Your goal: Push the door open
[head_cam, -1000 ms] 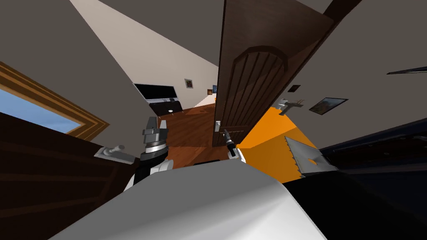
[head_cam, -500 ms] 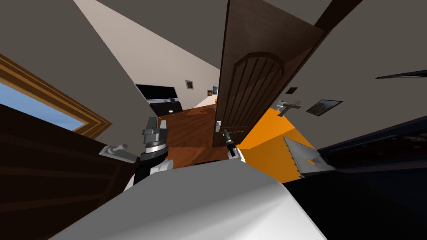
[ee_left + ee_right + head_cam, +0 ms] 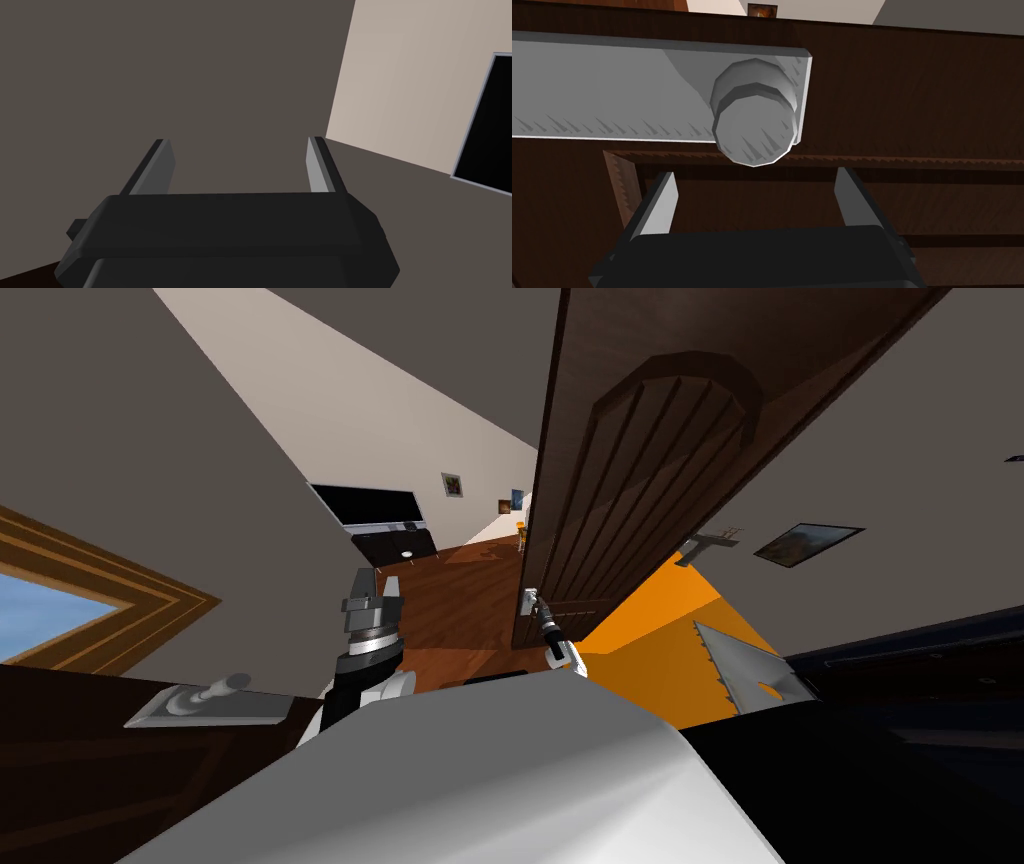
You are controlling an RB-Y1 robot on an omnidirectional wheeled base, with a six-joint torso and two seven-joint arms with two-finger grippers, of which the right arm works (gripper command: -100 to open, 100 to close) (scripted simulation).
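So the tall dark brown wooden door with the arched, ribbed panel is right in front of me, a bit to my right. It's standing partly open. Past its handle edge there's a room with a reddish-brown wooden floor and a black flat screen against the far pale wall. On the door's other side there's a bright orange surface.

My right gripper is up at the door's handle edge, low on the panel. From the wrist cam, the right gripper has its two blades spread wide with nothing between them, pointed straight at the brown wood. The round grey door knob is just past the fingertips, lined up with the gap between them. It sticks out of a long flat grey backplate. I can't tell if the tips are actually touching the wood.

The left gripper is held up ahead of my left shoulder, well apart from the door. Its blades are spread wide too, with nothing in them.

Off to my left there's another dark brown door with a grey lever handle on it, and above that a window in a golden wooden frame.
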